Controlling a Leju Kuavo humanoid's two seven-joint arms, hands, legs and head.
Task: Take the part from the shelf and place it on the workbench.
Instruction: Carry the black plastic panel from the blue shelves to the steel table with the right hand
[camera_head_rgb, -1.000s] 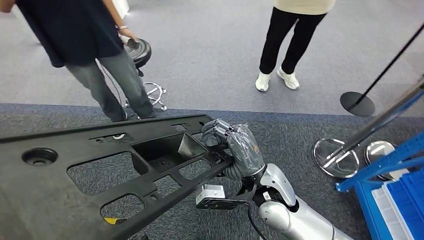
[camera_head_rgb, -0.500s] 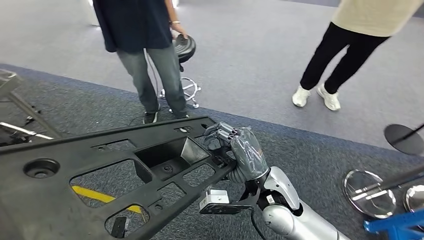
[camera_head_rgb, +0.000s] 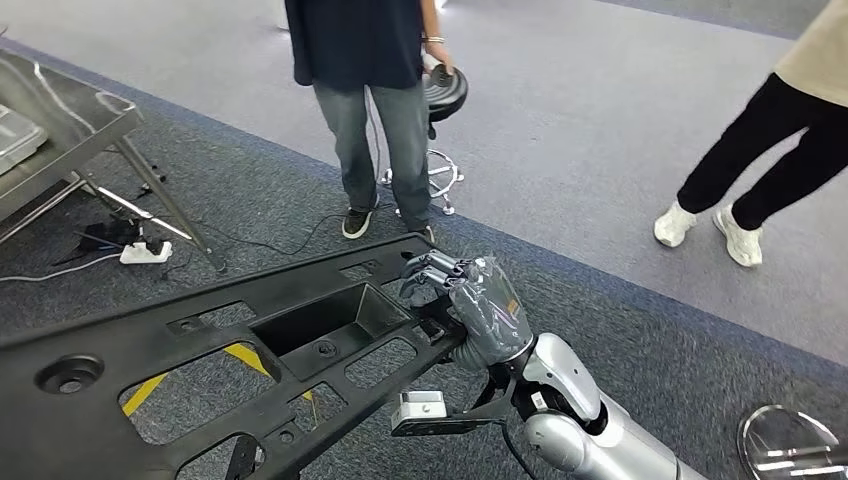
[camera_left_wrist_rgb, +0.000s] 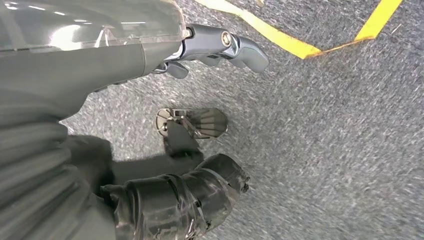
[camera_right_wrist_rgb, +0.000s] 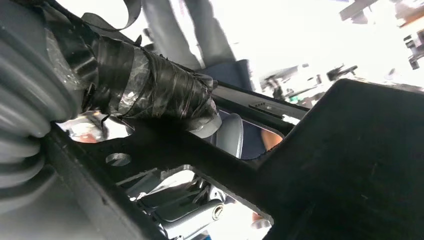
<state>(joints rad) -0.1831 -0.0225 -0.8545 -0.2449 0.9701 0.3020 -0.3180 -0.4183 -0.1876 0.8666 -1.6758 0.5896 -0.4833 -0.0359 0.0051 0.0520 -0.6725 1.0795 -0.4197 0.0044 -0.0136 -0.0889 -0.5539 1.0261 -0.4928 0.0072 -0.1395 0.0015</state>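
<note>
The part (camera_head_rgb: 200, 340) is a long black plastic panel with several cut-outs, carried flat and low in the head view. My right hand (camera_head_rgb: 480, 305) grips its right end, fingers curled over the rim. In the right wrist view the taped thumb (camera_right_wrist_rgb: 150, 85) presses on a black bar of the part (camera_right_wrist_rgb: 350, 165). My left hand (camera_left_wrist_rgb: 100, 75) hangs over grey carpet. Its fingers (camera_left_wrist_rgb: 225, 45) and taped thumb (camera_left_wrist_rgb: 190, 200) are apart with nothing between them.
A metal workbench (camera_head_rgb: 60, 120) stands at the far left, with a power strip and cables (camera_head_rgb: 140, 250) on the carpet under it. A person in jeans (camera_head_rgb: 370, 100) holds a black stool (camera_head_rgb: 440, 95) straight ahead. Another person (camera_head_rgb: 760, 160) stands at the right. Yellow floor tape (camera_head_rgb: 150, 390) shows through the part.
The camera has turned left: the blue shelf and stanchion slid out on the right, and the workbench came into view on the left. My right hand's grip on the part is unchanged.
</note>
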